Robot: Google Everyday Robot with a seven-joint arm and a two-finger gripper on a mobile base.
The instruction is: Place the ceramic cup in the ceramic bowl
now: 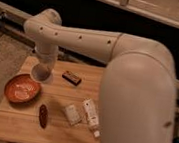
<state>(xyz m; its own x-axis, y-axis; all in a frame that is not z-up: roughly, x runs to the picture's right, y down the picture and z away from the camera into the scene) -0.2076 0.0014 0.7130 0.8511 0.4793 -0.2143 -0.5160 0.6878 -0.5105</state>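
Observation:
The ceramic bowl (22, 89), orange-brown with a paler inside, sits at the left of the wooden table (58, 132). The white ceramic cup (40, 74) hangs in the air just above the bowl's right rim, at the end of my arm. My gripper (42, 67) comes down from above and is shut on the cup. Its fingers are mostly hidden by the wrist and the cup.
A small dark flat block (72, 77) lies right of the cup. A reddish-brown oblong thing (42, 115) lies in front of the bowl. A small pale packet (72, 114) and a white tube with a cap (91, 118) lie at centre right. My arm fills the right side.

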